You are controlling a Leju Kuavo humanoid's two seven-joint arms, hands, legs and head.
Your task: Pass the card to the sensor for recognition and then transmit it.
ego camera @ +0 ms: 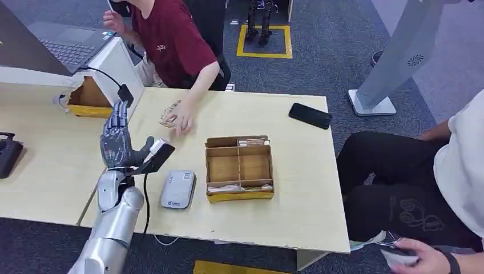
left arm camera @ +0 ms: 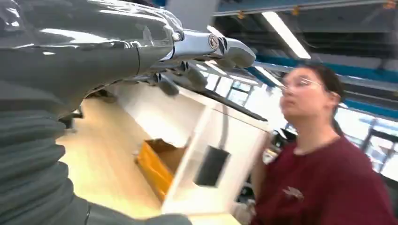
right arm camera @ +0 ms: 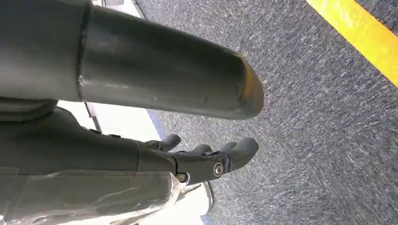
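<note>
The left hand [ego camera: 118, 141] was raised, fingers straight and apart, holding nothing; the grey card reader [ego camera: 177, 189] lay just beside it. The right hand [right arm camera: 187, 159] hung over carpet, empty, fingers extended.

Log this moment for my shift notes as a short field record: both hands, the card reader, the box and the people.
left hand: raised above the table's near-left corner, fingers extended, nothing visibly held
right hand: hanging over grey carpet, holding nothing
sensor: grey, flat on the table, right of the left hand
cardboard box: open, divided compartments
phone: far right edge
person in red shirt: hand resting on the table
</note>
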